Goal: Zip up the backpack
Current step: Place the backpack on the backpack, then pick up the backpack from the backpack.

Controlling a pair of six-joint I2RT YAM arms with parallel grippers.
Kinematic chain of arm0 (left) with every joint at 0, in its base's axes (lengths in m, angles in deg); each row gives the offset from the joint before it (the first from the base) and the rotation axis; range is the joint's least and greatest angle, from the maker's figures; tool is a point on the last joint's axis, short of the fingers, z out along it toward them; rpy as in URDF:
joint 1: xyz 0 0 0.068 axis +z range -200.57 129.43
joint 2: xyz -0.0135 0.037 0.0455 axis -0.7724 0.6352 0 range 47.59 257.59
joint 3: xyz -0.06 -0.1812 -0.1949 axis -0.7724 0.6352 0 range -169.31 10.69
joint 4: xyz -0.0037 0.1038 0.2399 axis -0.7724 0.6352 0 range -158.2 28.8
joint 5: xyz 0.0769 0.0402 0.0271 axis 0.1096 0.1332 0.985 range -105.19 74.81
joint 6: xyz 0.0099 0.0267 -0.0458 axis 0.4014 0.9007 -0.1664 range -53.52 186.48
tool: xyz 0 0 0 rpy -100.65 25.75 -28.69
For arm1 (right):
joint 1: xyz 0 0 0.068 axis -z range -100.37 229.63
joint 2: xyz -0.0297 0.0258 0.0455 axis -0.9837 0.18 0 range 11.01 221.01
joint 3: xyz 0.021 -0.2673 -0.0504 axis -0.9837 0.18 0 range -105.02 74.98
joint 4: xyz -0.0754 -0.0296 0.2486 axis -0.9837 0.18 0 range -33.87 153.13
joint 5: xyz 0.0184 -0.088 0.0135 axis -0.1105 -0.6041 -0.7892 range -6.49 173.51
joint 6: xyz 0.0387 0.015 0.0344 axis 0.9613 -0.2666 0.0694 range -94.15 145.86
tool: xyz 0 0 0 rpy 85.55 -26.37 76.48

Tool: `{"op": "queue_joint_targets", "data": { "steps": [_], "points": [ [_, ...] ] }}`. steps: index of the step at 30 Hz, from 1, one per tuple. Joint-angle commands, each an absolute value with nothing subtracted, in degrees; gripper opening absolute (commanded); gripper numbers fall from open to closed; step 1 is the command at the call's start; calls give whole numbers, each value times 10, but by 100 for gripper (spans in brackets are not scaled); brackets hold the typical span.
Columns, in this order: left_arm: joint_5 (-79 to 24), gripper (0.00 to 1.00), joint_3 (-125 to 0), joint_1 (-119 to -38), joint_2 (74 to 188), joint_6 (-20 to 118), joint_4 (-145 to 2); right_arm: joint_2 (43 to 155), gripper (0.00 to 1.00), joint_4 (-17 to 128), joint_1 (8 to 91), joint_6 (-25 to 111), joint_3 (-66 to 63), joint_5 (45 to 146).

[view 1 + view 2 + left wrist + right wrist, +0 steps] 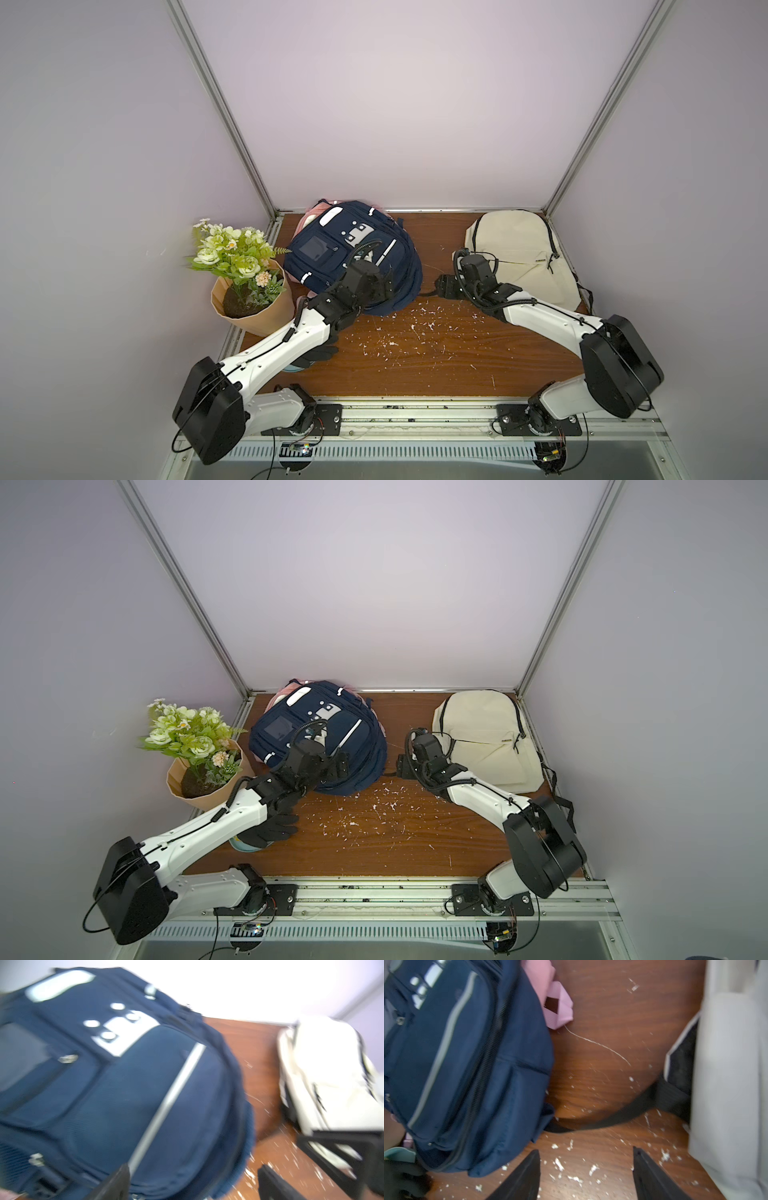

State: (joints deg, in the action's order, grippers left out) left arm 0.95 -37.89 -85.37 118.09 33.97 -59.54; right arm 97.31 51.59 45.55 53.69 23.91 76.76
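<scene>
The navy backpack (328, 266) (353, 737) lies flat at the back left of the wooden table, front face up, with grey stripes and white patches. My left gripper (384, 286) (194, 1167) hovers over its near right edge, open, holding nothing; that wrist view is blurred. The backpack's rim (239, 1126) lies below and between the jaws. A dark zipper track (481, 1076) runs along the backpack's side. My right gripper (444, 286) (586, 1149) stands open above bare table just right of the backpack, touching nothing.
A cream backpack (523, 249) (726, 1084) lies at the back right, its black strap (612, 1120) trailing toward the navy one. Pink fabric (558, 1001) pokes out from under the navy backpack. A potted flower (257, 307) stands at the left and a black glove (274, 827) lies under my left arm. White flecks litter the table (415, 345).
</scene>
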Motion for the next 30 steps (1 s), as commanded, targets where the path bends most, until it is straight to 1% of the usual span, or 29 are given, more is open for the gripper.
{"op": "queue_joint_targets", "data": {
  "steps": [1, 6, 9, 14, 16, 20, 22, 23, 27, 29, 30],
  "points": [
    [37, 97, -365, -789, 1213, 278, -534, 1010, 74, 499, 444, 516, 182, 781],
    [-2, 97, -318, -696, 1215, 244, -562, 1082, 74, 513, 425, 510, 100, 778],
    [-37, 97, -293, -656, 1222, 255, -606, 1120, 74, 522, 412, 507, 63, 776],
    [-85, 97, -289, -643, 1262, 293, -657, 1175, 74, 534, 398, 509, 21, 777],
    [-98, 99, -292, -643, 1281, 301, -668, 1195, 74, 540, 393, 510, 9, 779],
    [-110, 79, -303, -643, 1314, 312, -676, 1231, 73, 565, 377, 512, -21, 803],
    [-123, 70, -308, -643, 1324, 319, -682, 1241, 68, 573, 365, 509, -26, 801],
    [-129, 64, -312, -643, 1327, 320, -683, 1242, 62, 572, 359, 509, -25, 799],
    [-141, 38, -335, -643, 1325, 322, -679, 1230, 36, 560, 349, 516, -17, 805],
    [-130, 24, -353, -649, 1314, 324, -670, 1218, 24, 554, 344, 517, -16, 805],
    [-122, 19, -365, -654, 1308, 326, -664, 1213, 19, 553, 341, 515, -17, 805]
  ]
}}
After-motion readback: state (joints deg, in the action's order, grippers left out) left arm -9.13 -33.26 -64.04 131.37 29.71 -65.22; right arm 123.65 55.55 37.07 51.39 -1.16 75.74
